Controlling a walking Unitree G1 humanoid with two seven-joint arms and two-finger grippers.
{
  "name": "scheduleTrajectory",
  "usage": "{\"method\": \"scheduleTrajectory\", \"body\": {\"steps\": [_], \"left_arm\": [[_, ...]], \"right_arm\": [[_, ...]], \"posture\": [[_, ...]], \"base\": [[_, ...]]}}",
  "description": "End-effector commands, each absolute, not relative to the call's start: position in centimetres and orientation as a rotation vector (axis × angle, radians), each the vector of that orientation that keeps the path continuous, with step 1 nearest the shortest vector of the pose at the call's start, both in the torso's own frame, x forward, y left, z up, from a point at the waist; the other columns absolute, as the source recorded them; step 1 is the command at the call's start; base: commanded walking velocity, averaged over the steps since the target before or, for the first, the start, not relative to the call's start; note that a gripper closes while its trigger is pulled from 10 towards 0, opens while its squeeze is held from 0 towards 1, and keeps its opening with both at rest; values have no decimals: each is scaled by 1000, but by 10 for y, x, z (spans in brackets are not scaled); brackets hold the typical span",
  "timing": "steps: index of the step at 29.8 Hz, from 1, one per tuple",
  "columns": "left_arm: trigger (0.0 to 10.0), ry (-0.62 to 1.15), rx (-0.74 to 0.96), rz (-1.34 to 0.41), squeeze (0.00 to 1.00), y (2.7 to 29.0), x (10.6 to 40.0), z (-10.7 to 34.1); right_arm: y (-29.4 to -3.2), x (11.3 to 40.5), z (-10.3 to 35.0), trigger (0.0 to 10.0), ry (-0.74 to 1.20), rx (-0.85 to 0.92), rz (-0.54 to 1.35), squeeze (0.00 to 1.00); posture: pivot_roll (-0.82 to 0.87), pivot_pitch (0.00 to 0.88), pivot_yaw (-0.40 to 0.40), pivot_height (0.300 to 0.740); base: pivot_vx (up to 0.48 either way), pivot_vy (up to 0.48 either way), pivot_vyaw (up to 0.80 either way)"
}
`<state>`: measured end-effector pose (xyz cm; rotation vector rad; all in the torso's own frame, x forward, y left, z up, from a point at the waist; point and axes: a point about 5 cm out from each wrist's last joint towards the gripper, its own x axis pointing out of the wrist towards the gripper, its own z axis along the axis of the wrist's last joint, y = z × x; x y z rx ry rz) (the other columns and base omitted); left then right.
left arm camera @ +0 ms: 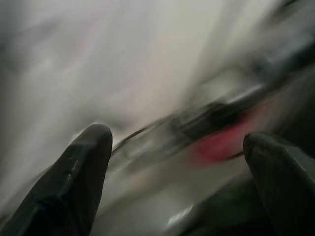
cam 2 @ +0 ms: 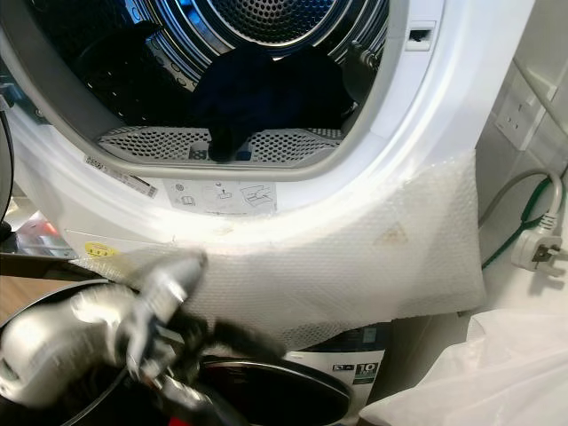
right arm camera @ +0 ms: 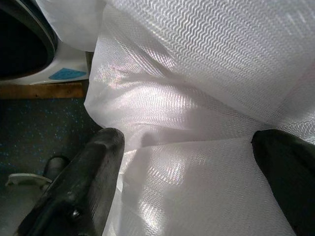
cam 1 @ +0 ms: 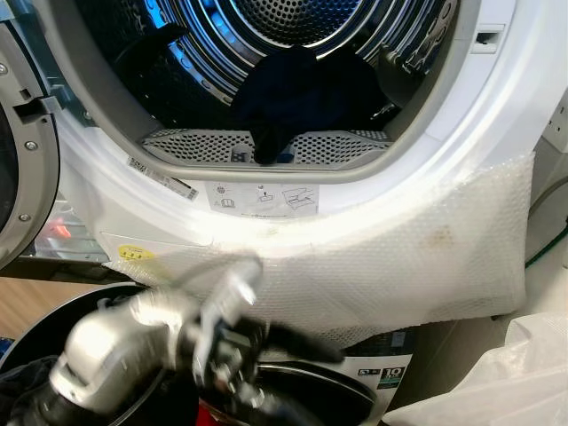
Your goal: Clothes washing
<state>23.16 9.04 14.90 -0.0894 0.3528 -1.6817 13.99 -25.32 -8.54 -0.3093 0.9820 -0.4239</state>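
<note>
Right gripper (right arm camera: 184, 182) fingers spread wide, hanging just over a white woven plastic bag (right arm camera: 197, 98). Beyond the bag: dark speckled floor (right arm camera: 44, 128), wooden strip (right arm camera: 39, 91), white machine edge (right arm camera: 54, 69).

Pale wall (cam 2: 541, 53) at right, fitted with white socket (cam 2: 519, 111). Grey cable and white plug (cam 2: 540, 250) hanging loose beside green lead (cam 2: 519, 226). Wooden floor strip (cam 1: 44, 302) at lower left. Bright, uneven lighting.
</note>
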Motion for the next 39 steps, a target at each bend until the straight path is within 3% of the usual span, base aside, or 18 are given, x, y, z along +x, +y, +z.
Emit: {"method": "scheduleTrajectory", "body": {"steps": [1,2,3,4,5,6,11,13,18,23,25,32,37,38,39], "left_arm": [[10000,451,50,-1453,1000,91,239,112],[10000,437,63,-1384,784,84,238,104],[10000,416,72,-1380,784,81,235,102],[10000,412,71,-1369,145,78,232,100],[10000,411,71,-1361,145,76,230,99],[10000,399,79,-1356,0,73,228,97],[10000,346,58,-1196,0,66,223,90],[10000,308,34,-1043,0,69,219,91],[10000,320,166,-708,0,103,208,89],[10000,265,120,-433,0,129,196,100],[10000,257,126,-404,0,131,196,101],[10000,165,187,162,0,194,195,114],[10000,142,93,365,0,218,194,118],[10000,146,68,389,141,221,193,116],[10000,150,50,400,141,222,193,115]], "right_arm": [[-251,132,-89,10000,1013,-292,-440,0],[-252,129,-90,10000,1023,-298,-442,0],[-252,129,-90,10000,1028,-301,-442,0],[-252,128,-90,10000,1034,-305,-441,0],[-253,127,-91,10000,1037,-308,-441,0],[-253,126,-91,10000,1038,-306,-444,0],[-259,119,-92,10000,1061,-290,-471,0],[-262,113,-93,10000,1083,-298,-470,0],[-263,108,-94,10000,1096,-285,-481,0],[-262,102,-96,10000,1126,-311,-447,0],[-262,102,-96,10000,1125,-311,-447,0],[-263,102,-96,10000,1127,-315,-434,0],[-261,106,-95,10000,1123,-317,-422,0],[-261,107,-95,10000,1121,-318,-419,0],[-260,108,-95,10000,1120,-318,-417,0]], "posture": [[40,0,74,740],[38,0,76,740],[38,0,76,740],[34,0,75,740],[34,0,75,740],[31,0,77,740],[22,0,80,740],[35,0,77,740],[36,0,90,740],[76,0,81,740],[76,0,81,740],[115,0,76,740],[133,0,71,740],[134,0,68,740],[135,0,67,740]], "base": [[0,0,0],[0,0,0],[0,0,0],[0,0,0],[0,0,0],[0,0,0],[0,0,0],[0,0,0],[0,0,0],[0,0,0],[0,0,0],[0,0,0],[0,0,0],[0,0,0],[0,0,0]]}}
